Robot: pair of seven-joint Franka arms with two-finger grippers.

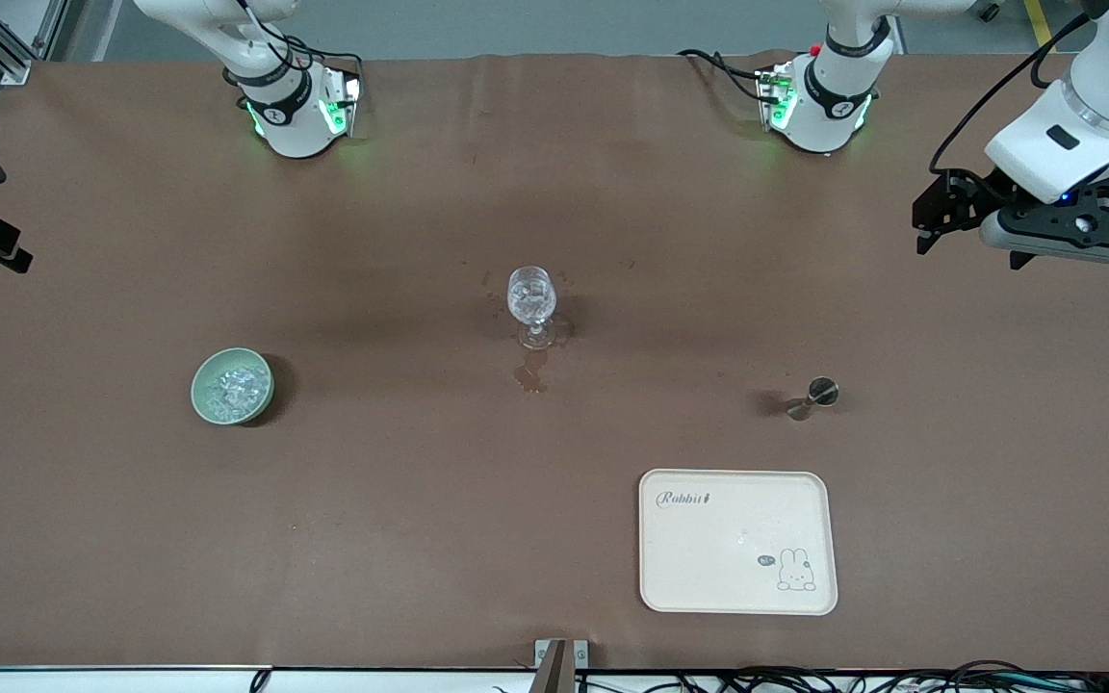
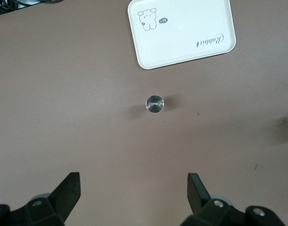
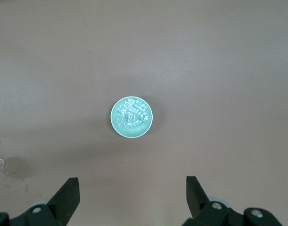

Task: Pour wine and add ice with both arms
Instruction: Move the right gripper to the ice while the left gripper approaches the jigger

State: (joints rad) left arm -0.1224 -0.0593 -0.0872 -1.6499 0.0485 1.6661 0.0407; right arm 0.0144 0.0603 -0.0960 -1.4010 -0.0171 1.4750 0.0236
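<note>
The silvery jigger (image 1: 816, 395) stands upright on the brown table toward the left arm's end; the left wrist view shows it from above (image 2: 154, 104). A pale green bowl (image 1: 203, 399) holds the clear ice chunks (image 1: 232, 385) toward the right arm's end, and the ice also shows in the right wrist view (image 3: 131, 116). The clear stemmed glass (image 1: 530, 298) stands mid-table with glittery content. My left gripper (image 2: 134, 181) is open and empty, high over the table at its arm's end (image 1: 968, 250). My right gripper (image 3: 132, 181) is open and empty, high over the table with the bowl in its wrist view.
A cream tray (image 1: 737, 539) with a rabbit print lies nearer to the front camera than the jigger. A small wet stain (image 1: 530, 377) marks the table just in front of the glass. Both arm bases stand along the table's back edge.
</note>
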